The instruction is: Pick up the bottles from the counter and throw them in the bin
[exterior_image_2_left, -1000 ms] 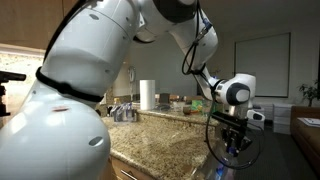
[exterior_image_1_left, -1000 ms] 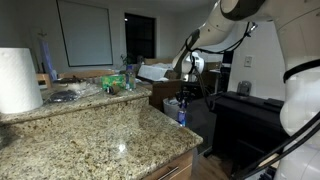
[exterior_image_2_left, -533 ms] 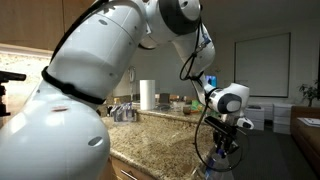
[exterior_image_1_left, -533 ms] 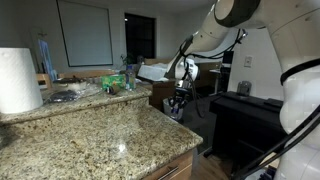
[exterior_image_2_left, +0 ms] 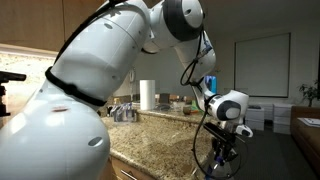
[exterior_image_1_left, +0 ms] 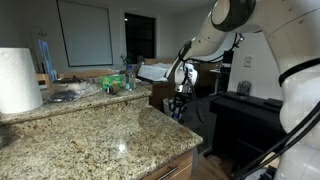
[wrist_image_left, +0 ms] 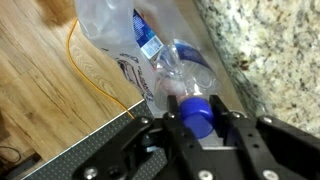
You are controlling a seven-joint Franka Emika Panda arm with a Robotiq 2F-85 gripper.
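In the wrist view my gripper [wrist_image_left: 197, 116] is shut on the blue cap of a clear plastic bottle [wrist_image_left: 186, 74], which hangs below the jaws. Under it is the pale liner of the bin [wrist_image_left: 103, 24]. A second bottle with a blue label [wrist_image_left: 148, 45] lies inside the liner. The speckled granite counter [wrist_image_left: 272, 48] runs along the right. In both exterior views the gripper [exterior_image_1_left: 179, 104] [exterior_image_2_left: 222, 152] hangs low, just beyond the counter's [exterior_image_1_left: 95, 135] [exterior_image_2_left: 150, 135] edge. The bin itself is partly visible in the first.
A white paper-towel roll [exterior_image_1_left: 18, 80] [exterior_image_2_left: 147, 95] stands on the counter among clutter at the back. A black cabinet [exterior_image_1_left: 250, 115] stands close beside the arm. Wooden floor [wrist_image_left: 40, 85] with a yellow cable [wrist_image_left: 88, 78] lies beneath.
The arm has moved lower and a little toward the counter's edge, carrying the bottle with it. The jaws have stayed shut on the cap.
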